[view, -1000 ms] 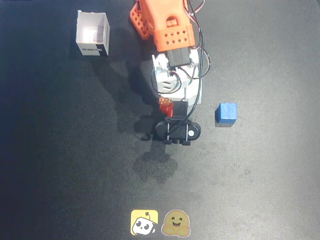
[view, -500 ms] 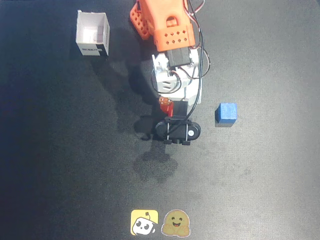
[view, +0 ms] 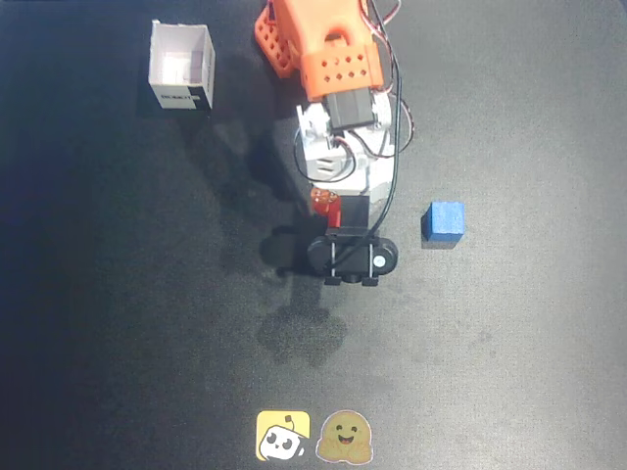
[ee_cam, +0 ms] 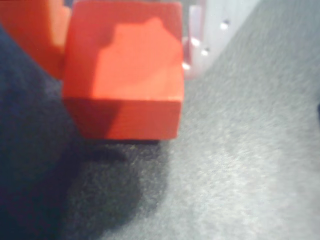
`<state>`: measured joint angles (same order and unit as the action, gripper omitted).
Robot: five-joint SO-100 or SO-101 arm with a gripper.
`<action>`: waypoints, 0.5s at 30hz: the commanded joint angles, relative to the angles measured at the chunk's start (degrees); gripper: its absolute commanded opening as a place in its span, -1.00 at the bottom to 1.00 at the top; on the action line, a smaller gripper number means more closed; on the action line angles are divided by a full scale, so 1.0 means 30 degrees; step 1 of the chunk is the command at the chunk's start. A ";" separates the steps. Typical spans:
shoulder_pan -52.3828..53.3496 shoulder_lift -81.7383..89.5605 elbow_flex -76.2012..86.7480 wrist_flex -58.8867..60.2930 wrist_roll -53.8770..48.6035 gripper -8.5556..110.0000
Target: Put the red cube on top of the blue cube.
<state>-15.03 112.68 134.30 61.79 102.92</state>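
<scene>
The red cube sits near the middle of the dark mat, partly hidden under the arm in the overhead view. In the wrist view the red cube fills the upper left, between an orange finger on its left and a pale finger on its right, both against its sides. My gripper is shut on it, low over the mat. The blue cube stands alone to the right in the overhead view, apart from the gripper. It does not show in the wrist view.
A white open box stands at the upper left. The arm's orange base is at the top centre. The black wrist camera juts out below the gripper. Two stickers lie at the mat's bottom edge.
</scene>
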 commanded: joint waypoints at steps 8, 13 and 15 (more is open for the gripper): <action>-0.0059 0.1465 -0.4570 0.4072 -0.0059 -0.71; -0.0498 0.1494 -0.6240 0.5771 -0.0176 -0.71; -0.0850 0.1641 -0.6650 0.6182 -0.0088 -0.71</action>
<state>-16.44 113.29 118.39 78.75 103.18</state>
